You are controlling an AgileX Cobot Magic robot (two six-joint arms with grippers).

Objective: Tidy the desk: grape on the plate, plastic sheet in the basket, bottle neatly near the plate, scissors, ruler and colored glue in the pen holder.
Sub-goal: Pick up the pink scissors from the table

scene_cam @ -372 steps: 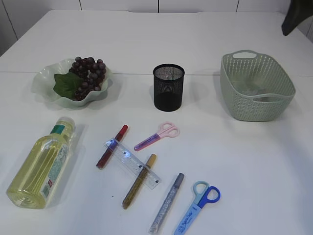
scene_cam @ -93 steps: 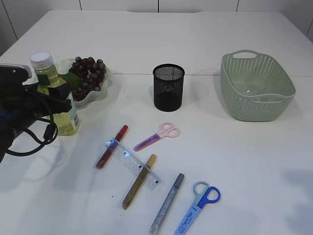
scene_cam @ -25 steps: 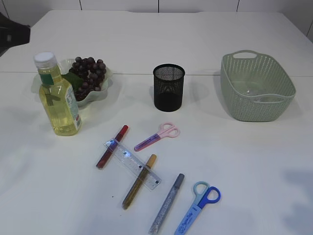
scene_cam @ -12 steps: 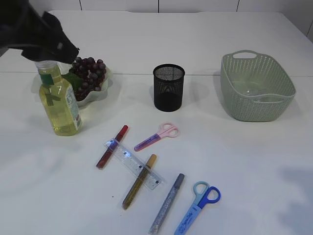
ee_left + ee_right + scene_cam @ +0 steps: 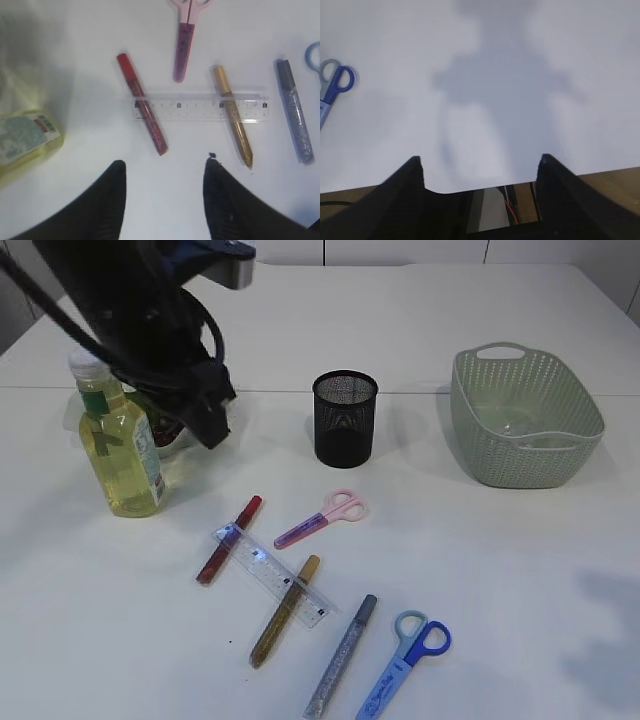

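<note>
- The clear plastic bottle of yellow liquid with a white cap now stands upright just beside the pale green scalloped plate, where fifteen seconds ago it lay on its side near the front-left edge; I judge the bottle step done.
- The dark purple grape bunch lies on that plate, mostly hidden behind the arm. The plastic sheet I cannot make out for certain in the sage-green woven basket.
- The left gripper has let go of the bottle and swung over from the far left within the last second; its jaws are parted with nothing between them.
- In the left wrist view the bottle sits at the left gripper's left, apart from it. Straight ahead of the fingertips lie the red glitter glue pen and the gold glitter glue pen, both crossed by the transparent plastic ruler, which rests on top of them.
- Beyond the ruler is the pink scissors in a purple sheath; to the right, the silver glitter glue pen, well apart from the jaws.
- These, plus the blue-handled scissors near the front edge, are yet to go into the black mesh pen holder, which stands clear, with bare white tabletop around it.
- The right gripper hangs spread and empty over the tabletop's near edge, the blue scissors off to its left.
- The overlapping ruler could shift if a glue pen is lifted first.
</note>
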